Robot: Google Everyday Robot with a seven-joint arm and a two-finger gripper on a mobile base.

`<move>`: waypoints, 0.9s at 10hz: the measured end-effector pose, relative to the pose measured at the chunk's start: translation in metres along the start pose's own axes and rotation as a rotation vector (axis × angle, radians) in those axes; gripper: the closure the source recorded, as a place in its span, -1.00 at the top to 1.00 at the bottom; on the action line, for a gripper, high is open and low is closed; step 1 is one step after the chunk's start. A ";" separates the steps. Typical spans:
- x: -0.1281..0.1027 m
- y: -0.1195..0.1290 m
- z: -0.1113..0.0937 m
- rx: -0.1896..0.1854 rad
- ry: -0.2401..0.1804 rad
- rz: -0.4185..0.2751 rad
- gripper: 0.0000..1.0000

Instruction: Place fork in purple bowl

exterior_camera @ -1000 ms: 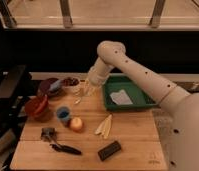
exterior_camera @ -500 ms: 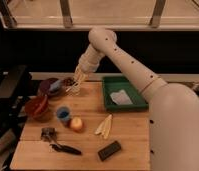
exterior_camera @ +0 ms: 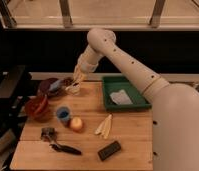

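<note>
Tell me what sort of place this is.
Probably a robot test station rather than a home kitchen: a wooden table laid with the purple bowl and a green tray, framed panes behind. The tool hangs beside the purple bowl.

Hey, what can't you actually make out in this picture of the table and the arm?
1. Tool, above the small white cup: the fork is just a pale blur in the camera view, its tines too small to see.
2. Purple bowl: contents too blurred to name.
3. Green tray: the white item inside is too blurred to name.
4. Robot body: cut off by the right edge.
</note>
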 end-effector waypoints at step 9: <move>-0.005 -0.090 0.065 0.093 0.020 0.014 -1.00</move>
